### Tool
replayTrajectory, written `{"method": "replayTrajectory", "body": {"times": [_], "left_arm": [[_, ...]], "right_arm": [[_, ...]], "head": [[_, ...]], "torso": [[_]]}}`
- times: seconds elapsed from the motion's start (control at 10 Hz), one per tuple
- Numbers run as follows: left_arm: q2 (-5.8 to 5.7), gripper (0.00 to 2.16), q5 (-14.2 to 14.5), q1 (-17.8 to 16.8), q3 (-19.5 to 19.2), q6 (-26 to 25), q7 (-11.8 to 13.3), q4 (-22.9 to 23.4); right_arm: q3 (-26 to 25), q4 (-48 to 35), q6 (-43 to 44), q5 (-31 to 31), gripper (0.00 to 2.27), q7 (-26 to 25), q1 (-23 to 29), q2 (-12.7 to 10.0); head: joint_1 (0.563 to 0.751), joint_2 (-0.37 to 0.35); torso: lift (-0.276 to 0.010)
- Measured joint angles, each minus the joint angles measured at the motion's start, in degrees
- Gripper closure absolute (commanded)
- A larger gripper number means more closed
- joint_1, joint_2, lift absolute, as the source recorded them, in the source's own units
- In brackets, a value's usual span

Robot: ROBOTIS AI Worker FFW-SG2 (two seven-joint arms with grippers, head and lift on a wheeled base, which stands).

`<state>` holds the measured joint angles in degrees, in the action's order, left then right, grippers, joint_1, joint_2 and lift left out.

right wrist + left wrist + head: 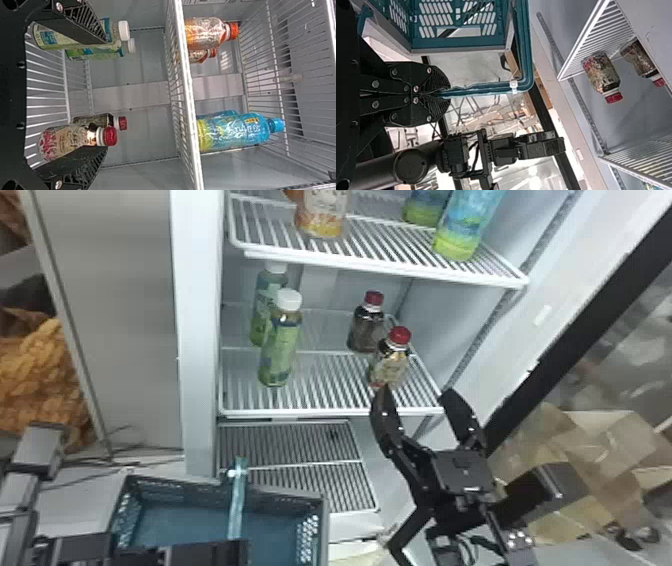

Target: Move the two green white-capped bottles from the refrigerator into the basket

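My left gripper [207,551] is at the bottom of the head view, by the basket [200,485]. In the left wrist view, that gripper [449,94] is shut on the basket's teal handle [482,89]. Two green white-capped bottles [281,352] [263,307] stand upright, one behind the other, at the left of the refrigerator's middle shelf [325,410]. My right gripper [416,392] is open at that shelf's front right edge, right of both bottles. In the right wrist view, one finger of the right gripper [104,95] partly covers the nearer green bottle [43,37]; nothing is gripped.
Two red-capped bottles [390,362] [367,330] stand on the middle shelf's right side, the front one close to the right gripper. The upper shelf [380,267] holds an orange bottle [322,215] and blue-green ones [462,230]. The refrigerator's side wall [197,340] rises behind the basket.
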<state>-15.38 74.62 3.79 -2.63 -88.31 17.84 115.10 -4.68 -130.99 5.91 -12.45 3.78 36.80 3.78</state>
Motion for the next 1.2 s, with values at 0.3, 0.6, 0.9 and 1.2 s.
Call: {"method": "replayTrajectory", "body": {"times": [0.3,0.6,0.9,1.2], "left_arm": [[0.00,1.16,0.07,0.03,-0.01,0.00,0.02,0.00],[0.03,1.16,0.12,0.02,-0.13,0.00,0.02,0.00],[0.09,1.16,0.28,0.13,-0.14,0.00,0.08,0.00],[0.09,1.16,0.33,0.14,-0.23,0.00,0.09,0.00]], "right_arm": [[0.00,0.00,0.00,0.04,0.09,-0.01,0.01,0.00],[0.00,0.01,0.12,0.20,0.09,0.00,0.04,0.00],[0.64,0.63,0.07,0.23,0.09,0.00,-0.78,0.28],[2.73,3.43,0.00,-0.07,0.09,0.00,-3.18,1.21]], "head": [[0.695,-0.350],[0.695,-0.350],[0.695,-0.350],[0.695,-0.349]], "torso": [[-0.263],[-0.263],[-0.263],[-0.263]]}}
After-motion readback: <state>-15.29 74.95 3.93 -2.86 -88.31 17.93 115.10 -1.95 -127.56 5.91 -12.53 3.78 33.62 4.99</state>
